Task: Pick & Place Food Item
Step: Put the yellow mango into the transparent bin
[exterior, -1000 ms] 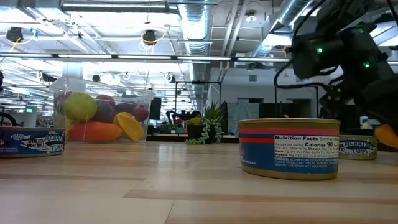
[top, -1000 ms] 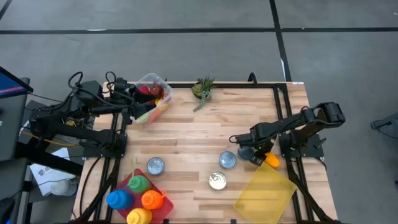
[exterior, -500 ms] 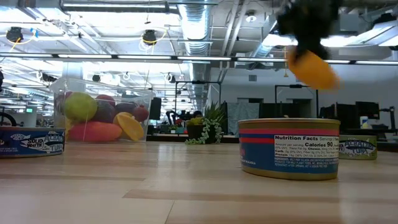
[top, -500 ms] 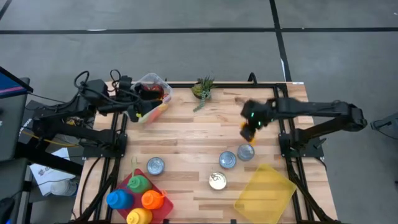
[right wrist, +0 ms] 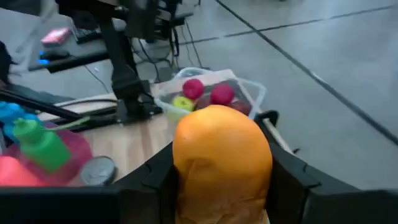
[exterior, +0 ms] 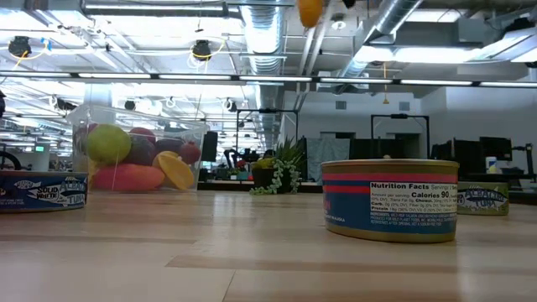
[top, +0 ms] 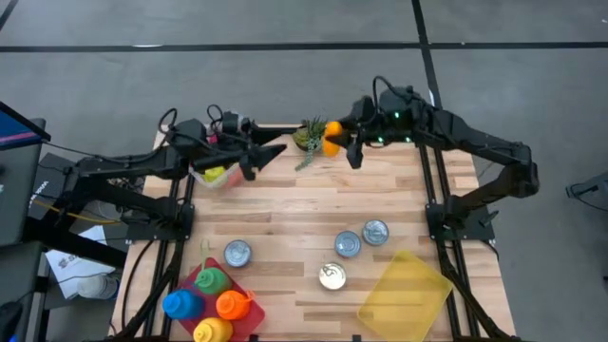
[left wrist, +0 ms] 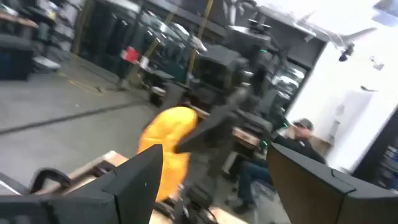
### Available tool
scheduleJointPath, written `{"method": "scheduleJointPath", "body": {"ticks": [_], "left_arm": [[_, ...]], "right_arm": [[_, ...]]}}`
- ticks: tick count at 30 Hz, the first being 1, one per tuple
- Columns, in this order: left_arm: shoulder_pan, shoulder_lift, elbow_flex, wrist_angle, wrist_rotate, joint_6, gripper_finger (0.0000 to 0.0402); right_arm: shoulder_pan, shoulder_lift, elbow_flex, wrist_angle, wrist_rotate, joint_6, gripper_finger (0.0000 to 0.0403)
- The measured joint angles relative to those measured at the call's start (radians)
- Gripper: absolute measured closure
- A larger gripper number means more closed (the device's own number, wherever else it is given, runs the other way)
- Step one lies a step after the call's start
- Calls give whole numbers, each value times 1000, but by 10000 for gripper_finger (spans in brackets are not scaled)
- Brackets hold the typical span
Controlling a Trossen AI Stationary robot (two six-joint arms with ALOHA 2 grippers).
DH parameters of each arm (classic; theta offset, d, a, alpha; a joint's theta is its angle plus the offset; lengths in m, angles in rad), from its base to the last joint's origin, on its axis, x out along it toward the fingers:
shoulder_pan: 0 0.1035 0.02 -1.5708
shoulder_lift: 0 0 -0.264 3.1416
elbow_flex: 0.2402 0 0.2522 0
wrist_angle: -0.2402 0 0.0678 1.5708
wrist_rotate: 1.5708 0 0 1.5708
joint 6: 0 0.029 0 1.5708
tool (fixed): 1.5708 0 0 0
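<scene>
An orange food item (top: 332, 136) is clamped between the fingers of the right gripper (top: 342, 141), which hangs in the air over the far edge of the table (top: 313, 209). In the right wrist view the item (right wrist: 222, 155) fills the space between the two dark fingers, one pressed to each side of it. The low view catches only its underside (exterior: 310, 10), high above the tabletop.

Just beside the right gripper, toward the left arm, a small potted plant (top: 309, 135) stands at the table's far edge. Farther that way the left gripper (top: 269, 154) points toward the right one with its fingers spread and nothing between them; past its own fingers, the left wrist view shows the orange item (left wrist: 166, 149) and the right gripper holding it. A clear container of fruit (top: 217, 169) sits right under the left arm, at the far left corner.

Well apart from both grippers, near the table's front edge, lie four cans (top: 349, 244), a yellow tray (top: 404, 294) and a red tray (top: 249, 318) of coloured bottles.
</scene>
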Motion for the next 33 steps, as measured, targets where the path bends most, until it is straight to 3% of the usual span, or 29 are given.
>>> {"method": "scheduleJointPath", "body": {"ticks": [4,12,28,33], "left_arm": [[32,1,0,-16,2,57,120],[34,15,0,-187,15,391,120],[122,34,1,-181,117,450,119],[120,65,0,-181,127,458,92]], "right_arm": [[0,71,102,-25,-1,-26,234],[19,167,145,72,-4,-18,231],[36,171,145,246,-23,11,230],[53,208,146,239,-23,-9,230]]}}
